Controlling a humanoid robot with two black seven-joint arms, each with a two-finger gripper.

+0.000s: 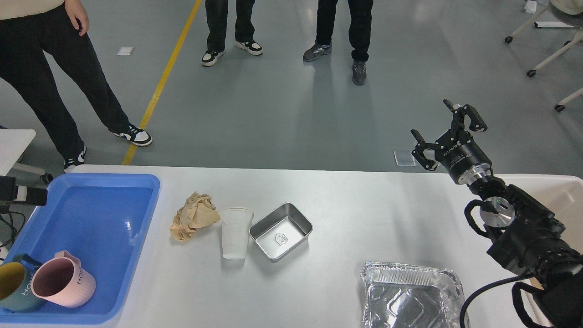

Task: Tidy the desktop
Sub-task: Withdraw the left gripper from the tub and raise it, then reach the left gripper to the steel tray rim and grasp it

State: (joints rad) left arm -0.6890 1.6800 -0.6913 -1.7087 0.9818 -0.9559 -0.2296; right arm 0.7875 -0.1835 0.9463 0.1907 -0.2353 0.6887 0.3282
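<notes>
The white desktop (364, 214) holds a crumpled brown paper ball (193, 216), a white paper cup (236, 232) lying on its side, a small steel tray (281, 231) and a foil tray (410, 294) at the front edge. My right gripper (444, 132) is open and empty, raised over the table's far right edge, apart from everything. Only a black tip of my left gripper (25, 196) shows at the left edge, beside the blue tray (136, 237); its fingers cannot be told apart.
The blue tray holds a pink mug (63, 280) and a teal mug (11, 287) at its near end. A beige bin (560, 191) sits at the right behind my right arm. Three people stand on the floor beyond the table.
</notes>
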